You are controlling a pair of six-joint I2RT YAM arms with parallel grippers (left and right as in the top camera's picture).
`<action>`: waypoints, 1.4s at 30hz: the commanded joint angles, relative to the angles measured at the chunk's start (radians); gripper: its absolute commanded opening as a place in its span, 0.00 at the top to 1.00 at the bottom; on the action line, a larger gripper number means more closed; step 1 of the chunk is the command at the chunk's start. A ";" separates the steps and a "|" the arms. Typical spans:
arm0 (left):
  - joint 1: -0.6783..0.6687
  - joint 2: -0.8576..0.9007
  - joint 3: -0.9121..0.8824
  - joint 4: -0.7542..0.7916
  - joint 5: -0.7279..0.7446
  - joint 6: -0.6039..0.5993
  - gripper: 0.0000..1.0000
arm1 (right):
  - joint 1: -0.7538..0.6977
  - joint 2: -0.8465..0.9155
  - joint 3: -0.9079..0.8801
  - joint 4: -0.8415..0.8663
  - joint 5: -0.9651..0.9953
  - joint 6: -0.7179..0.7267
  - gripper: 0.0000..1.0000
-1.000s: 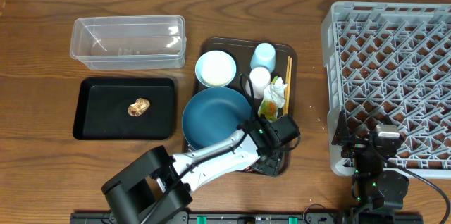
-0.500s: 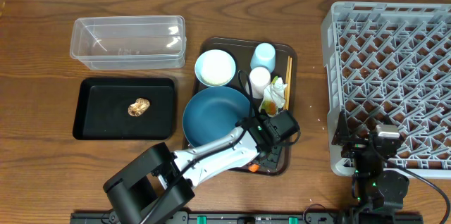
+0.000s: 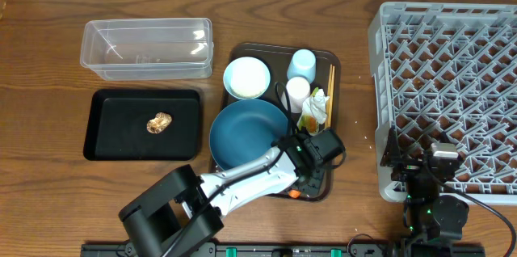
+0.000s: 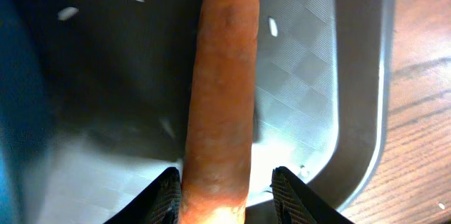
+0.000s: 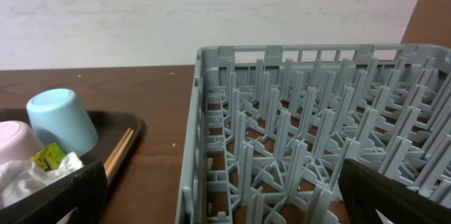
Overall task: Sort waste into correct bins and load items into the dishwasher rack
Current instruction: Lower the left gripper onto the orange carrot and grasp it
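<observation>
Narrower than a second ago, our left hand (image 4: 229, 190) straddles the long orange carrot (image 4: 222, 90), not yet clamped; its axis runs straight out between the fingers (image 4: 168, 194).

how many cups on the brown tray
2. A pale-blue cup stands at the back edge of the dark-brown serving tray; a whitish-pink cup sits just nearer the robot, beside the crumpled white tissue.

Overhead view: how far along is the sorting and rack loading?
Done: brown lump in black tray. In hand: open left claw straddles the carrot. Remaining: plate, bowl, blue cup, pink cup, chopsticks, wrapper, tissue on serving tray; rack shows nothing loaded.
</observation>
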 commanded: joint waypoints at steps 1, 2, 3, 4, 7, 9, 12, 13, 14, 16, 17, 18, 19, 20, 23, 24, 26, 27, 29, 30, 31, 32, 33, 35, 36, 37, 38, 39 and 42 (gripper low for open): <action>-0.013 0.016 0.018 0.002 0.002 -0.009 0.56 | -0.006 -0.005 -0.002 -0.003 -0.001 -0.010 0.01; -0.012 0.016 0.018 0.003 0.002 -0.008 0.56 | -0.006 -0.005 -0.002 -0.003 -0.001 -0.010 0.01; -0.011 0.016 0.018 0.007 0.002 -0.008 0.56 | -0.006 -0.005 -0.002 -0.003 -0.001 -0.010 0.01; -0.011 0.016 0.018 0.013 0.002 -0.008 0.56 | -0.006 -0.005 -0.002 -0.003 -0.001 -0.010 0.01; -0.014 0.025 0.018 0.041 0.016 -0.009 0.56 | -0.006 -0.005 -0.002 -0.003 -0.001 -0.010 0.01; -0.013 0.044 0.018 0.054 0.033 -0.009 0.56 | -0.006 -0.005 -0.002 -0.003 -0.001 -0.010 0.01; -0.007 0.069 0.018 0.058 0.060 -0.009 0.56 | -0.006 -0.005 -0.002 -0.003 -0.001 -0.010 0.01; -0.003 0.071 0.018 0.058 0.067 -0.008 0.56 | -0.006 -0.005 -0.002 -0.003 -0.001 -0.010 0.01; 0.003 0.071 0.018 0.060 0.074 -0.008 0.56 | -0.006 -0.005 -0.002 -0.003 -0.001 -0.010 0.01; 0.011 0.070 0.018 0.061 0.075 -0.008 0.57 | -0.006 -0.005 -0.002 -0.003 -0.001 -0.010 0.01; 0.011 0.070 0.018 0.061 0.075 -0.008 0.57 | -0.006 -0.005 -0.002 -0.003 -0.001 -0.010 0.01; 0.011 0.070 0.018 0.061 0.074 -0.008 0.57 | -0.006 -0.005 -0.002 -0.003 -0.001 -0.010 0.01; 0.011 0.070 0.018 0.061 0.075 -0.008 0.58 | -0.006 -0.005 -0.002 -0.003 -0.001 -0.010 0.01; 0.011 0.070 0.018 0.061 0.075 -0.008 0.59 | -0.006 -0.005 -0.002 -0.003 -0.001 -0.010 0.01; 0.011 0.069 0.019 0.061 0.077 -0.008 0.68 | -0.006 -0.005 -0.002 -0.003 -0.001 -0.010 0.01; 0.011 0.069 0.020 0.061 0.076 -0.008 0.69 | -0.006 -0.005 -0.002 -0.003 -0.001 -0.010 0.01; 0.011 0.069 0.023 0.061 0.074 -0.008 0.71 | -0.006 -0.005 -0.002 -0.003 -0.001 -0.010 0.01; 0.011 0.069 0.024 0.061 0.074 -0.008 0.73 | -0.006 -0.005 -0.002 -0.003 -0.001 -0.010 0.01; 0.011 0.069 0.026 0.061 0.074 -0.008 0.79 | -0.006 -0.005 -0.002 -0.003 -0.001 -0.010 0.01; 0.011 0.069 0.027 0.061 0.074 -0.008 0.81 | -0.006 -0.005 -0.002 -0.003 -0.001 -0.010 0.01; 0.011 0.069 0.028 0.060 0.073 -0.008 0.81 | -0.006 -0.005 -0.002 -0.003 -0.001 -0.010 0.01; 0.011 0.068 0.031 0.056 0.073 -0.008 0.88 | -0.006 -0.005 -0.002 -0.003 -0.001 -0.010 0.01; 0.011 0.067 0.033 0.053 0.073 -0.004 0.92 | -0.006 -0.005 -0.002 -0.003 -0.001 -0.010 0.01; 0.011 0.058 0.039 0.044 0.073 0.000 0.94 | -0.006 -0.005 -0.002 -0.003 -0.001 -0.010 0.01; 0.011 0.050 0.041 0.041 0.073 0.003 0.94 | -0.006 -0.005 -0.002 -0.003 -0.001 -0.010 0.01; 0.011 0.042 0.041 0.040 0.073 0.003 0.94 | -0.006 -0.005 -0.002 -0.003 -0.001 -0.010 0.01; 0.011 0.028 0.040 0.037 0.073 0.003 0.94 | -0.006 -0.005 -0.002 -0.003 -0.001 -0.010 0.01; 0.011 0.021 0.040 0.037 0.073 0.003 0.94 | -0.006 -0.005 -0.002 -0.003 -0.001 -0.010 0.01; 0.011 -0.017 0.040 0.031 0.074 0.002 0.94 | -0.006 -0.005 -0.002 -0.003 -0.001 -0.010 0.01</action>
